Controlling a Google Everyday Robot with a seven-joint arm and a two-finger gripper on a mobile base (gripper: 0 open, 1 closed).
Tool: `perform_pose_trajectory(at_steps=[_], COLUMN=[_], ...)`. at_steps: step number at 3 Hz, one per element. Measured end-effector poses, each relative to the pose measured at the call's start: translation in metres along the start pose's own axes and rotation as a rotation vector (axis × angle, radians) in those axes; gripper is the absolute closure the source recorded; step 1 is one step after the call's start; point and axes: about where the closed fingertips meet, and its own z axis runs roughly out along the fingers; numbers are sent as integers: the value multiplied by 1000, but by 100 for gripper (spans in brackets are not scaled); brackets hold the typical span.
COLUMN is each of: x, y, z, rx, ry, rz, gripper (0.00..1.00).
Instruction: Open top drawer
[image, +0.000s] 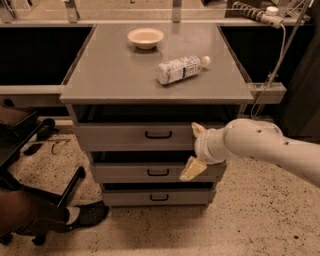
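Observation:
The top drawer (125, 136) is the uppermost grey front of three in the cabinet, with a small black loop handle (158, 134) at its centre and a dark gap above it. My gripper (195, 149) is at the right end of the drawer fronts, to the right of the handle. It is open, with its cream fingers spread wide: the upper fingertip (198, 129) is at the top drawer's right end and the lower one (192, 169) lies over the middle drawer (130, 172). It holds nothing.
On the cabinet top (100, 75) lie a plastic bottle (181, 68) on its side and a small bowl (145, 37). The bottom drawer (159, 197) is below. A chair base and a person's foot (75, 215) are at the lower left. A cable (280, 45) hangs at the right.

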Motion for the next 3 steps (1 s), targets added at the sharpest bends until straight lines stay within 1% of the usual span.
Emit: perform_pose_trajectory(at_steps=[1, 2, 3], x=[-2, -12, -19], y=[-15, -33, -45], z=[23, 30, 35], rx=[15, 60, 73], ry=[-1, -4, 3], rz=[-20, -53, -78], gripper=[0, 0, 0])
